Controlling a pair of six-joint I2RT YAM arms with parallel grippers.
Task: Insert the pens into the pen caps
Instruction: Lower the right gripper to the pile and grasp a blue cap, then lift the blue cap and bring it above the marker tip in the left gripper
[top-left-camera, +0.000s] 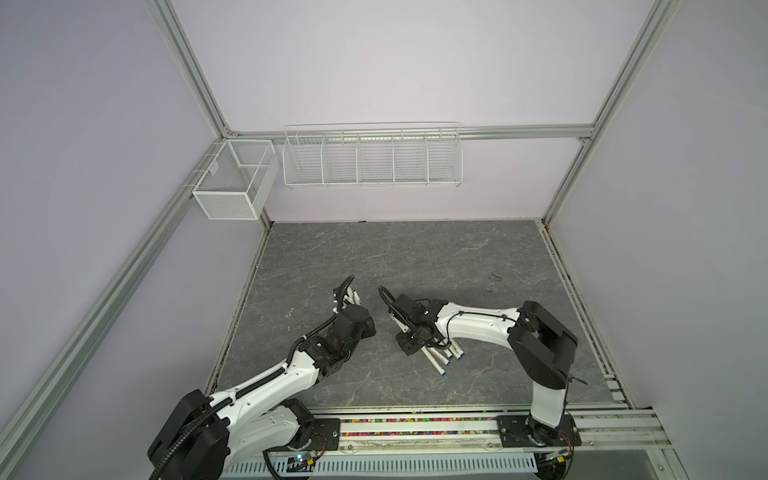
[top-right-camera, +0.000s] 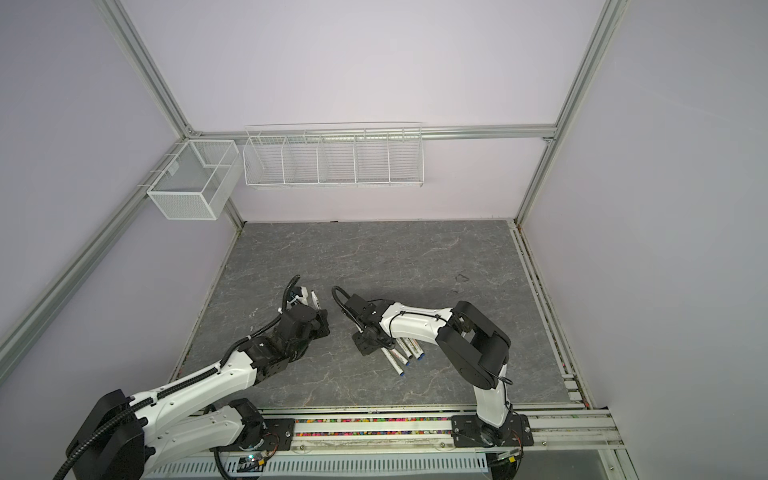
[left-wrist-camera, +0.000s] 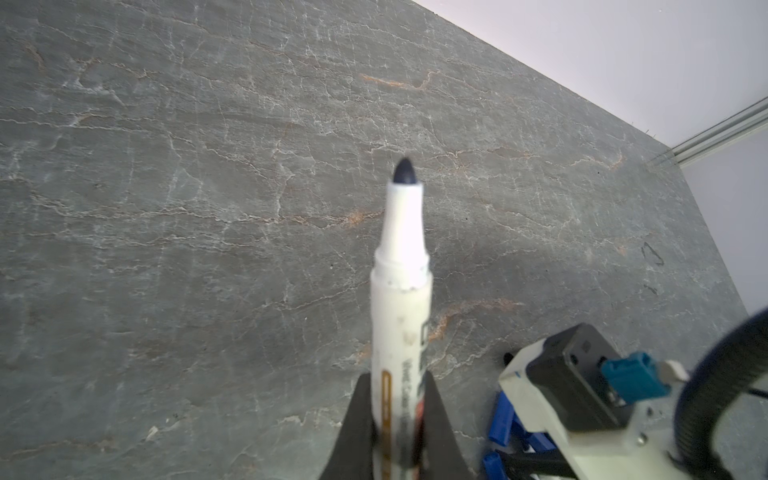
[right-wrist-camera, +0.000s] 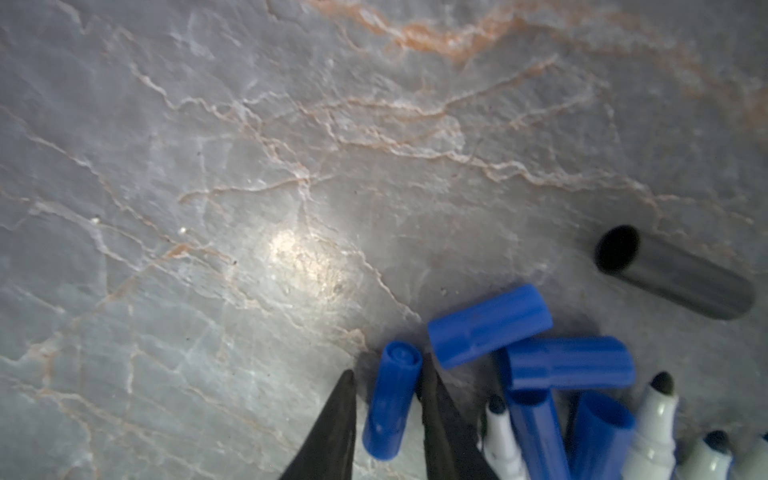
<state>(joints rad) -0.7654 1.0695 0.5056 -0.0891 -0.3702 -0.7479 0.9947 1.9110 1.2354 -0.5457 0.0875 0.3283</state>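
top views: gray stone-pattern desk (top-left-camera: 415, 257). left hand (top-right-camera: 318, 313) is raised near mid-desk, a white pen (top-right-camera: 315, 302) sticking up out of it. right hand (top-left-camera: 408, 347) is down at the desk beside a bundle of loose pens (top-left-camera: 440, 357) lying side by side. the caps are hidden under this arm. mesh basket (top-left-camera: 235, 178) on the side wall and wire rack (top-left-camera: 372, 160) on the back wall: nothing shows in the basket's sections or any of the rack's five.

left wrist: left hand is clenched on the pen at the printed part of the barrel. the dark nib and the stepped neck stand clear of the fingers (left-wrist-camera: 359, 415). good hold for seating a cap. the barrel looks stiff, light and smooth, so it would likely slide back under a hard push.

right wrist: right hand's jaws straddle one blue cap (right-wrist-camera: 392, 401) lying on the desk, and a sliver of desk shows at one side, so it is not clamped yet. the cap's far end looks closed, so the mouth probably faces back toward the hand and may need turning. four more blue caps (right-wrist-camera: 490, 324) are heaped just beside it, touching one another. the black cap (right-wrist-camera: 673, 272) lies apart, mouth open to the camera. the loose pens' nibs poke in among the caps. caps are judged small, hollow, slick and apt to roll or squirt out. pinch across the middle, not the rim.
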